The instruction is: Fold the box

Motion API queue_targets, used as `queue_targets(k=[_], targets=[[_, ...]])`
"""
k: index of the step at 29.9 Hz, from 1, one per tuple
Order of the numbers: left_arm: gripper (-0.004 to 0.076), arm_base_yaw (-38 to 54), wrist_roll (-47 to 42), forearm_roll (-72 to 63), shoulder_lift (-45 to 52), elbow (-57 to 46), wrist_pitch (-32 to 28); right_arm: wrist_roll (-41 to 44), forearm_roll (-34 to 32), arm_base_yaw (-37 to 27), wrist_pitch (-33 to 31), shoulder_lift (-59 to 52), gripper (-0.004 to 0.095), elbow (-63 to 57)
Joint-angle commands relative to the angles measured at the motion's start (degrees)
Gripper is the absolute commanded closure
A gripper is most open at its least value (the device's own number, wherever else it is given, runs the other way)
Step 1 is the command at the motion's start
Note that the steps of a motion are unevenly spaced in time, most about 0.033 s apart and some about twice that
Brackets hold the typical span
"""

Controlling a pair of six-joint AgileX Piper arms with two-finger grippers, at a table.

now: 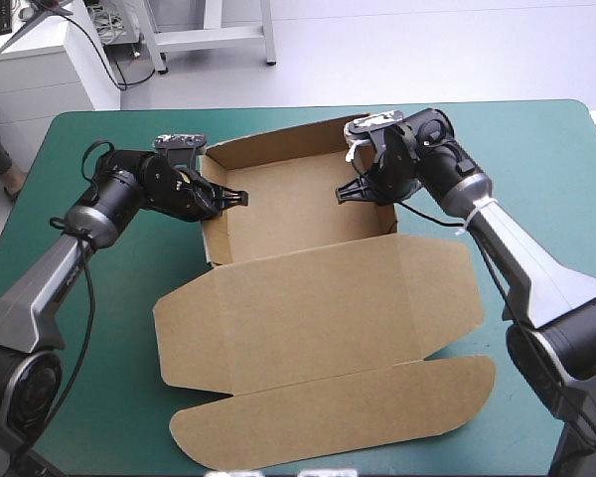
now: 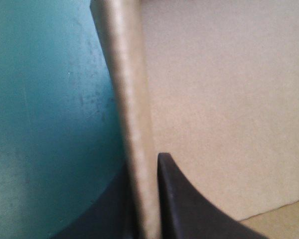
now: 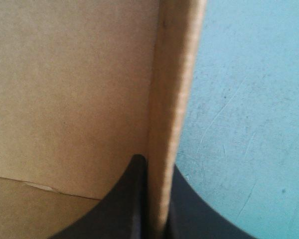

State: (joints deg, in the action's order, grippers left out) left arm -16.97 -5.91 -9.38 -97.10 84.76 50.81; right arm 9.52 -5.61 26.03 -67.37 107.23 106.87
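The brown box [image 1: 298, 214] stands as an open tray in the middle of the table, its walls raised and its lid [image 1: 328, 348] lying flat toward the near edge. My left gripper [image 1: 228, 199] is shut on the box's left wall [image 2: 132, 114], one black finger [image 2: 189, 209] inside the tray and the other outside. My right gripper [image 1: 356, 192] is shut on the right wall [image 3: 174, 109] in the same way, a finger [image 3: 124, 204] on the inner side. The tray floor shows between the two walls.
The teal-green cover [image 1: 536, 159] lies bare to the left and right of the box. The lid's rounded front flap [image 1: 348, 417] reaches close to the table's near edge. White furniture stands beyond the far edge.
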Motion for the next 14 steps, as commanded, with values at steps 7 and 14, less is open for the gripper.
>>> queue_targets(k=[7,14], targets=[[0.0732,-1.37,0.38,-5.98,-4.62,3.22,-4.68,-1.82,6.51,-2.15,6.57,5.20,0.0921,1.65],[0.0732,-1.37,0.23,-5.98,-9.94,6.11,-3.66,-4.14,7.33,-5.03,6.97,8.74,0.0921,1.75]])
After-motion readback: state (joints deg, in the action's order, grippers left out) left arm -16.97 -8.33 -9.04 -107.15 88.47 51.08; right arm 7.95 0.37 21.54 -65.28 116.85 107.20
